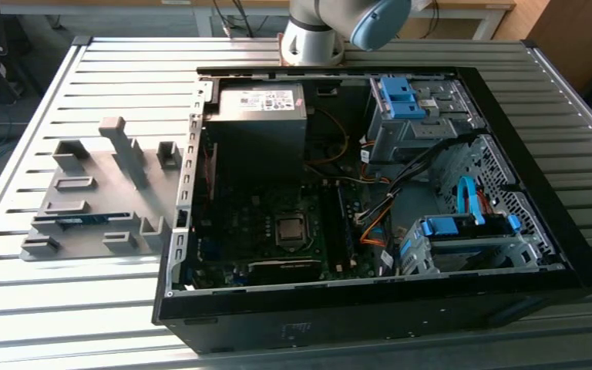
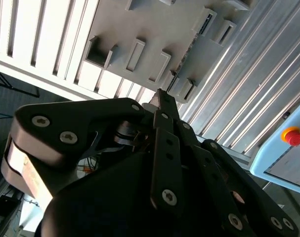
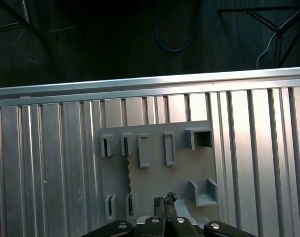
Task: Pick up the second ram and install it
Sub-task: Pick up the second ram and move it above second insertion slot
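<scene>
The second ram (image 3: 128,177) stands on edge in the slots of the grey tray (image 3: 179,175), seen as a thin dark strip in the first wrist view. It shows as a blue-green stick (image 1: 80,220) in the tray (image 1: 90,243) at the exterior view's left. My gripper (image 3: 164,202) hangs well above the tray, a little to one side of the ram, not touching it. Its fingers meet at the tip and hold nothing. In the second wrist view the gripper's tip (image 2: 162,94) points at the tray (image 2: 140,29), where the ram (image 2: 205,23) sits.
An open black computer case (image 1: 378,308) lies beside the tray on the slatted metal table (image 1: 121,69), its motherboard (image 1: 275,231) exposed. The arm's base (image 1: 311,38) stands at the table's far edge. A red button (image 2: 293,134) sits on a light box.
</scene>
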Robot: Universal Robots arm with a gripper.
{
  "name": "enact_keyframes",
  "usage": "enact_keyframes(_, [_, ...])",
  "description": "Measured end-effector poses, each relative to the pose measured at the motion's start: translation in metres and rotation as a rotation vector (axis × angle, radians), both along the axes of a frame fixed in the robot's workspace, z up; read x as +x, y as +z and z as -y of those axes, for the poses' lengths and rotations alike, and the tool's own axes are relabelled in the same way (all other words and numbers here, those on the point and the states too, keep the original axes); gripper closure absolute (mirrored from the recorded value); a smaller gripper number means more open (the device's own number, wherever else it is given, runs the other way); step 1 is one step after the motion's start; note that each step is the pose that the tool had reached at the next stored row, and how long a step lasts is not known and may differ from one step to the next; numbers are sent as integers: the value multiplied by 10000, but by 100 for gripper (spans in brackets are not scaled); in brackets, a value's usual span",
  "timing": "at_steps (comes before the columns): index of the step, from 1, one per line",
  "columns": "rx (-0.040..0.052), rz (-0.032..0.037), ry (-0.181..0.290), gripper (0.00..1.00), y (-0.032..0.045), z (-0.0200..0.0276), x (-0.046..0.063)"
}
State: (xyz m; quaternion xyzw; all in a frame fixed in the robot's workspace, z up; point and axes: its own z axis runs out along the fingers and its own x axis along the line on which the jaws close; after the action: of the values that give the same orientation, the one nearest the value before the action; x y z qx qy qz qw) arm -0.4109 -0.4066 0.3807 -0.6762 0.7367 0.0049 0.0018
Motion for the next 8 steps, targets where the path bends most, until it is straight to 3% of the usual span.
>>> enact_keyframes(2, [5, -6, 0, 89, -1, 0, 0])
enact_keyframes(5, [8, -111, 0, 89, -8, 0, 1])
enact_keyframes(8, [7, -124, -8, 89, -9, 1, 2])
